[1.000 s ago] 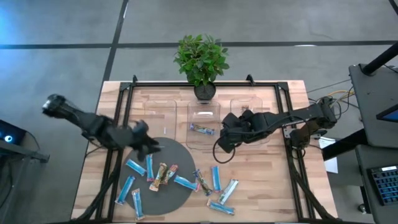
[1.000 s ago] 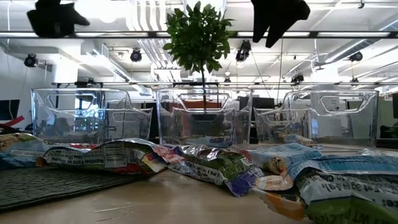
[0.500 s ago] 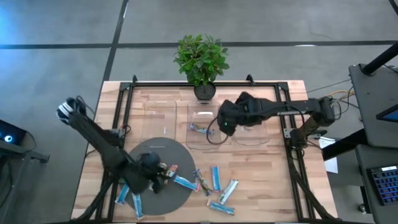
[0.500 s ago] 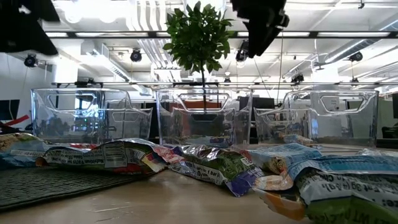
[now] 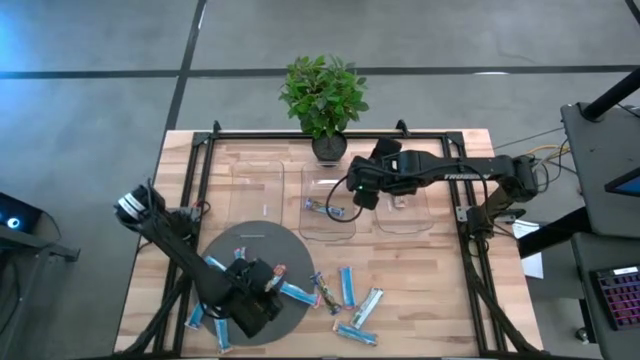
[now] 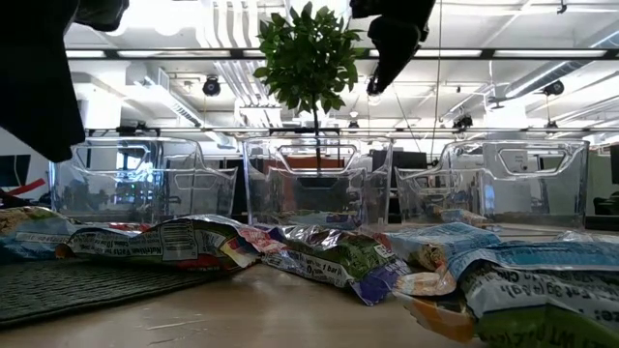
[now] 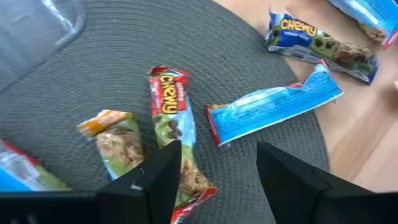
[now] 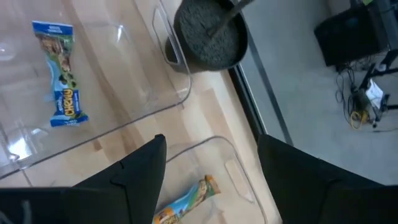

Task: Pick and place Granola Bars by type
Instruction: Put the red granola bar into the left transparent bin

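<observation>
— While the left gripper (image 5: 262, 298) hangs low over the round grey mat (image 5: 232, 246), how do its jaws stand?

— Spread, with nothing between them. The left wrist view shows its fingers (image 7: 163, 171) on either side of a gap above a red-and-green granola bar (image 7: 176, 134); a blue bar (image 7: 273, 109) lies just beside that one on the mat.

— And the other granola bars (image 5: 352, 302)?

— Most are loose at the near end of the bench (image 5: 450, 290), some on the mat, some on the bare wood. One blue bar (image 8: 64, 98) lies in the middle clear tray (image 5: 312, 226), and a tan bar (image 8: 185, 203) lies in the right tray (image 5: 424, 218).

— The right gripper (image 5: 361, 187)?

— Above the trays, near the potted plant (image 5: 322, 95). Its jaws are also apart and empty.
</observation>
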{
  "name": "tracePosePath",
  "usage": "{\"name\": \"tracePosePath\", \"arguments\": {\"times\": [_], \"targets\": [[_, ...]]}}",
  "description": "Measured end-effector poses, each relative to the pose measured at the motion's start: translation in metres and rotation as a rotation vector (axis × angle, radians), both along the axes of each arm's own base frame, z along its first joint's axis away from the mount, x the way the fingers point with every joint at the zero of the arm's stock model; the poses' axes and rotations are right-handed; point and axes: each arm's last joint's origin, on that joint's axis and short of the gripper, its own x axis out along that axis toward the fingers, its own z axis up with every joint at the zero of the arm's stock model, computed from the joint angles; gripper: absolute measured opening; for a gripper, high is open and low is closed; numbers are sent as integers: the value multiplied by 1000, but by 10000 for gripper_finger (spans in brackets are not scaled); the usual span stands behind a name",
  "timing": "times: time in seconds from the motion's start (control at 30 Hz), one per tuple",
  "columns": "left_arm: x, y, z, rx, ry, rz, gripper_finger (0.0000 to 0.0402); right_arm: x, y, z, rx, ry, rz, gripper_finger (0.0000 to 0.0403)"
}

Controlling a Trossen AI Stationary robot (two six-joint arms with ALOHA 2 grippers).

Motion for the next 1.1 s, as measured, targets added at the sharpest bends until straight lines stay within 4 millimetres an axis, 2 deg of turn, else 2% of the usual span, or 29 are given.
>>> {"name": "tracePosePath", "arguments": {"times": [0.27, 0.37, 0.5, 0.7, 1.1], "targets": [[3, -1, -30, 113, 130, -40, 190, 1, 1, -1, -1, 1, 6, 242], [7, 7, -36, 38, 198, 68, 190, 0, 1, -5, -1, 15, 7, 242], [16, 21, -32, -117, 278, 155, 191, -2, 1, -10, 0, 40, 7, 242], [29, 42, -25, -135, 268, 173, 191, -3, 1, -14, 8, 53, 9, 242], [31, 48, -54, -191, 165, 156, 191, -4, 2, -14, 52, 27, -19, 242]]}}
